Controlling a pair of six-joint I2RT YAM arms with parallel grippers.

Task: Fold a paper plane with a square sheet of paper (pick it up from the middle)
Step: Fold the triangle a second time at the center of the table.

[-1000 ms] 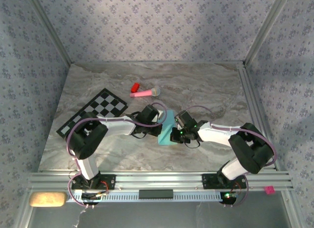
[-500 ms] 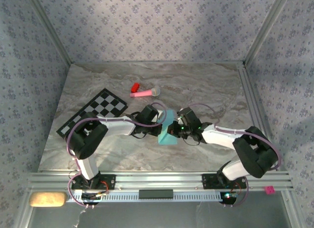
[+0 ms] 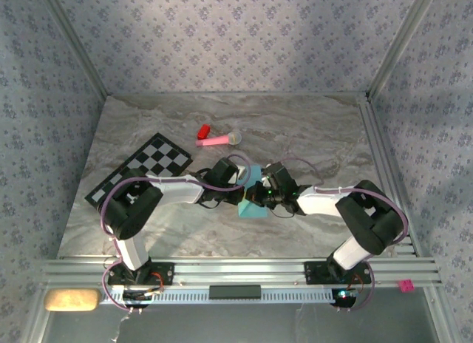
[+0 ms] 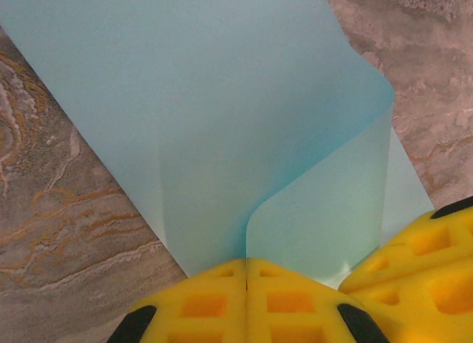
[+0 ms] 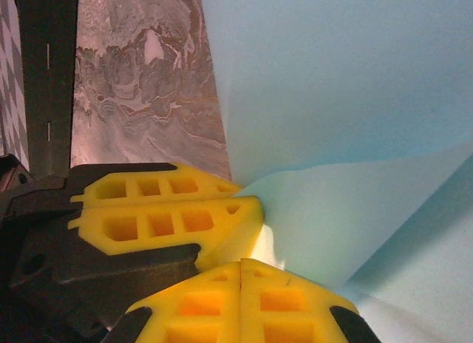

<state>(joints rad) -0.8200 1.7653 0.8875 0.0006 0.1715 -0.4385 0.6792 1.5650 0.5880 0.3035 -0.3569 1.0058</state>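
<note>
Square sheet of paper [image 4: 222, 99] | right end effector [image 5: 241, 269] moved in leftward

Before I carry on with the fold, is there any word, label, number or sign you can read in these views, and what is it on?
No readable text anywhere.
sheet of paper: plain light blue, nothing printed.
checkered mat: black and white squares, no letters or numbers.
pink tag on the front rail: too small to read, if it carries anything.
</note>
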